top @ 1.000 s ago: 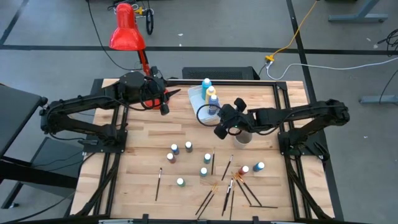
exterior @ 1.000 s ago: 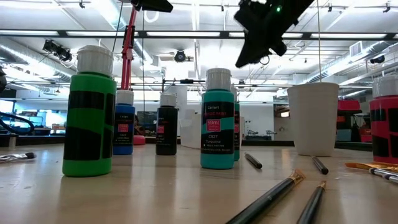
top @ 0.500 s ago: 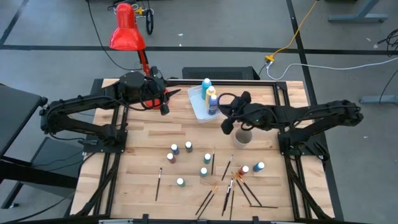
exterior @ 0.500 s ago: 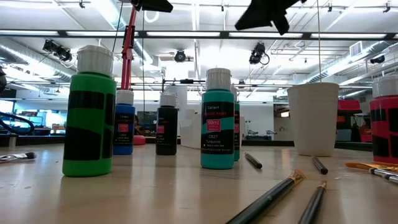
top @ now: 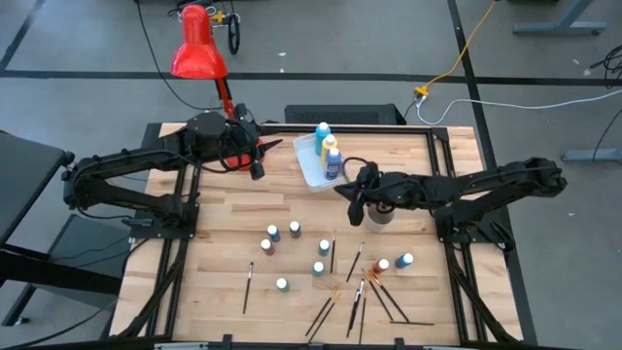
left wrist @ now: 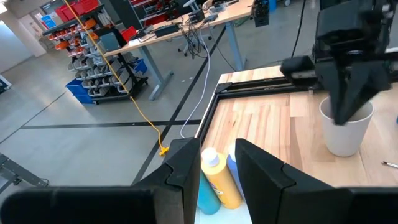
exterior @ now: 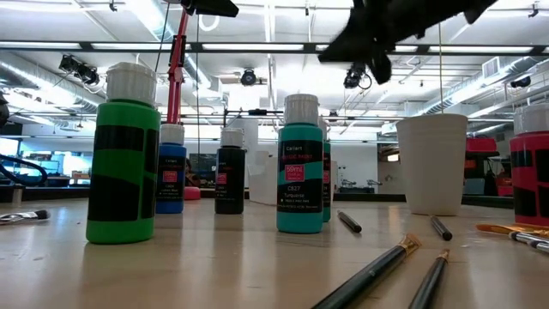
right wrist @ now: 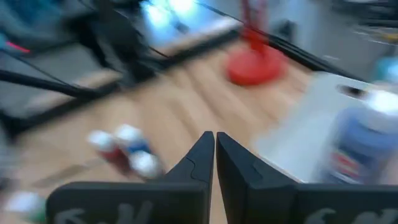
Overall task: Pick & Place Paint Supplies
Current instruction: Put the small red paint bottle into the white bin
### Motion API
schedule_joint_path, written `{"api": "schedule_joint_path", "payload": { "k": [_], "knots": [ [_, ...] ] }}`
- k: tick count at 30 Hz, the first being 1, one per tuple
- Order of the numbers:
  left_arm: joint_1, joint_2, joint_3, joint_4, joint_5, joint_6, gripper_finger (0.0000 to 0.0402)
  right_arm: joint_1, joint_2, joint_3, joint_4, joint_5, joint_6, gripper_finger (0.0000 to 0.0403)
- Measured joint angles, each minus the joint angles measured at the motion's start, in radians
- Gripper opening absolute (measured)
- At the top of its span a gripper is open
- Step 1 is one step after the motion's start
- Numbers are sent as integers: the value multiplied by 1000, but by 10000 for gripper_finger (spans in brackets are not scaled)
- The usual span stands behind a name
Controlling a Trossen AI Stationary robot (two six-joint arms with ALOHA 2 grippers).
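High view: right gripper [top: 352, 197], fingers pressed together and empty, hangs between the white rectangular plastic tub [top: 309, 163], holding upright blue and yellow bottles, and a white round cup [top: 380, 214]. Small white-capped paint bottles [top: 294, 229] stand nearer the front of the wooden slatted tabletop [top: 224, 214]; thin paintbrushes [top: 333, 252] lie there, mostly lengthwise front to back.

Left wrist view: left gripper [left wrist: 216, 171] part-spread, empty, by the tub.

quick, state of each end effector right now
left end effector: fingers apart, holding nothing
right end effector: shut, empty
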Motion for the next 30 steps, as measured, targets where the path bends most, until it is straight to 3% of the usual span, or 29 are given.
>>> {"api": "schedule_joint_path", "payload": {
  "k": [4, 7, 11, 17, 23, 30],
  "knots": [
    [0, 0, 0, 0, 0, 0, 110, 3, -27, -56, 232, -214, -74, 20],
    [0, 0, 0, 0, 0, 0, 110, 6, -53, -94, 327, -295, -110, 20],
    [0, 0, 0, 0, 0, 0, 110, 5, -92, -134, 344, -316, -117, 20],
    [0, 0, 0, 0, 0, 0, 110, 5, -106, -203, 364, -266, -110, 20],
    [0, 0, 0, 0, 0, 0, 110, 42, -106, -241, 444, -289, -9, 20],
    [0, 0, 0, 0, 0, 0, 110, 111, -106, -242, 564, -389, -168, 20]
  ]
}}
